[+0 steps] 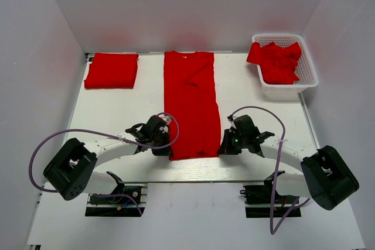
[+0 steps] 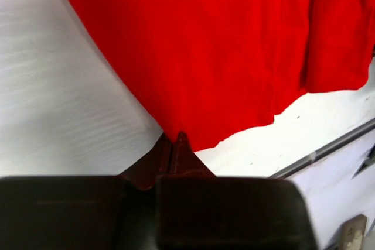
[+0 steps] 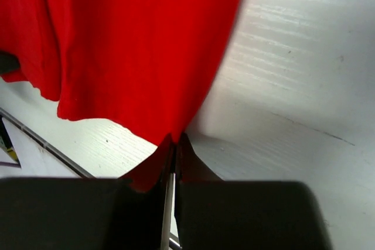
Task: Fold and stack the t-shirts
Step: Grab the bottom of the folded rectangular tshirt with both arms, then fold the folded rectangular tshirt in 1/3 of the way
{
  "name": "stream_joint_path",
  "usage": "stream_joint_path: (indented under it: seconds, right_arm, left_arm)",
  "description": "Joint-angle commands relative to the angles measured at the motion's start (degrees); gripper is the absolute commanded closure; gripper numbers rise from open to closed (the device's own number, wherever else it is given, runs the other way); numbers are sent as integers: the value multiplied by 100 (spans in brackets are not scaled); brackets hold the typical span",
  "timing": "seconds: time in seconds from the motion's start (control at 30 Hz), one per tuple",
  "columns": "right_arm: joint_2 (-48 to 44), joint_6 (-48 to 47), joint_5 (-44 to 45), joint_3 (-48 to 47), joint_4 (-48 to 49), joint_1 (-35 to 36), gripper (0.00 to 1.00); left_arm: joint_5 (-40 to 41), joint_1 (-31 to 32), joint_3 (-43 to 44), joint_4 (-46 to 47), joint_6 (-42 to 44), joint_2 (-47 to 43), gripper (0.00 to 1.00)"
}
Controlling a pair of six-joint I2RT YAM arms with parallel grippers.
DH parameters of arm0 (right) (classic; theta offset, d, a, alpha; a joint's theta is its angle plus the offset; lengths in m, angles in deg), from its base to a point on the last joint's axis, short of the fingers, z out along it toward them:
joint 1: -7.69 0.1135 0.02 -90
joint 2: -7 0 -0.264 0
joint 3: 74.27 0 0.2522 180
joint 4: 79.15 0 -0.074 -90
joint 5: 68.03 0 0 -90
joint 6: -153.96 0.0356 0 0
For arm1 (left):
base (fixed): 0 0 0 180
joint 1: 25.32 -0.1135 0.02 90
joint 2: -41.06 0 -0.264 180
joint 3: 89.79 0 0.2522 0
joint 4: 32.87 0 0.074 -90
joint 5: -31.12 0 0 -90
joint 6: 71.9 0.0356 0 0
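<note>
At the near edge of the table [image 1: 117, 115], your left gripper [image 2: 174, 140] has its dark fingers pressed together on the 7 o'clock corner of the middle t-shirt [image 1: 190, 103]. Your right gripper [image 3: 174, 141] pinches the 5 o'clock corner the same way. That shirt is smooth bright red cloth, folded into a long strip running from 6 to 12 o'clock. Your wrist views show its wavy near hem, the streaky grain of the white tabletop and the metal rail [image 2: 328, 147] beyond it. Only your top view shows a folded t-shirt [image 1: 111, 70], a flat rectangle at 10 o'clock. It also shows crumpled t-shirts [image 1: 275, 61] heaped in a white lattice basket [image 1: 307, 68] at 2 o'clock.
</note>
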Motion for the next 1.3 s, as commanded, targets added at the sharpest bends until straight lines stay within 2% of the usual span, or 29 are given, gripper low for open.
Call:
stream_joint_path:
  seconds: [0.0,0.23,0.43,0.63,0.77,0.87,1.0,1.27]
  right_arm:
    - [-213,115,-16,216,-190,54,100]
    - [-802,133,-95,393,-568,89,100]
    - [-1119,10,-245,226,-629,168,100]
    - [-900,-218,-148,-126,-612,160,100]
    - [-602,-464,318,-512,-656,133,100]
    - [-364,-596,573,-864,-630,124,100]
    - [-100,-658,1090,-1381,-594,107,100]
    - [699,-1009,1952,-2358,-691,80,100]
  left_arm:
    - [70,104,-279,-539,-58,124,100]
    - [18,218,-192,-1031,-111,-500,100]
    - [-201,218,90,-1129,29,-650,100]
    - [-63,218,713,-1136,337,-590,100]
    - [517,69,1267,-1392,389,-361,100]
    - [642,69,1531,-1226,442,-89,100]
    - [1202,-54,2058,-1155,442,403,100]
    - [1477,-519,2735,-1154,627,703,100]
